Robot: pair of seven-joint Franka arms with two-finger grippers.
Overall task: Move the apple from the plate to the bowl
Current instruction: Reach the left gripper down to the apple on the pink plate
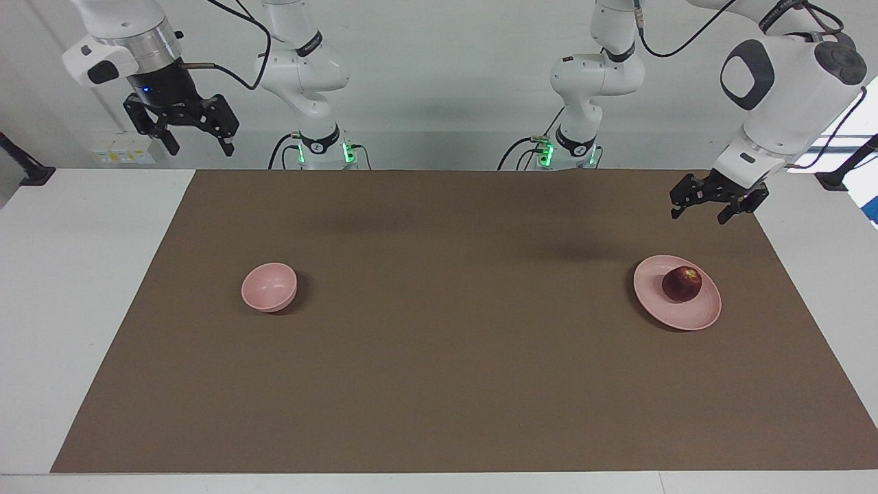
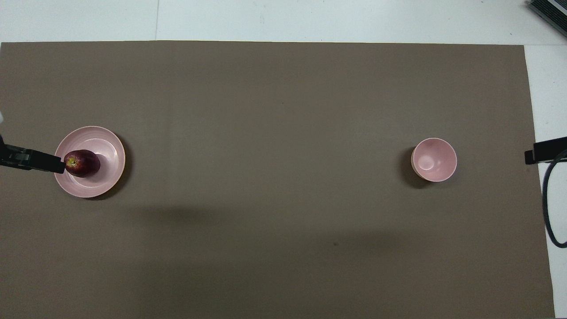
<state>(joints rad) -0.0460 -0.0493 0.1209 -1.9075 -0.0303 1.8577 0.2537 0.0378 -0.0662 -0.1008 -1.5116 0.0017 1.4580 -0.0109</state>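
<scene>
A dark red apple sits on the pale pink plate toward the left arm's end of the table; both also show in the overhead view, the apple on the plate. The small pink bowl stands empty toward the right arm's end and shows in the overhead view too. My left gripper is open and empty, in the air above the mat beside the plate, apart from the apple. My right gripper is open and empty, held high over the table's edge, waiting.
A brown mat covers most of the white table. A black cable loop hangs at the right arm's end. A dark device sits at the table's corner farthest from the robots.
</scene>
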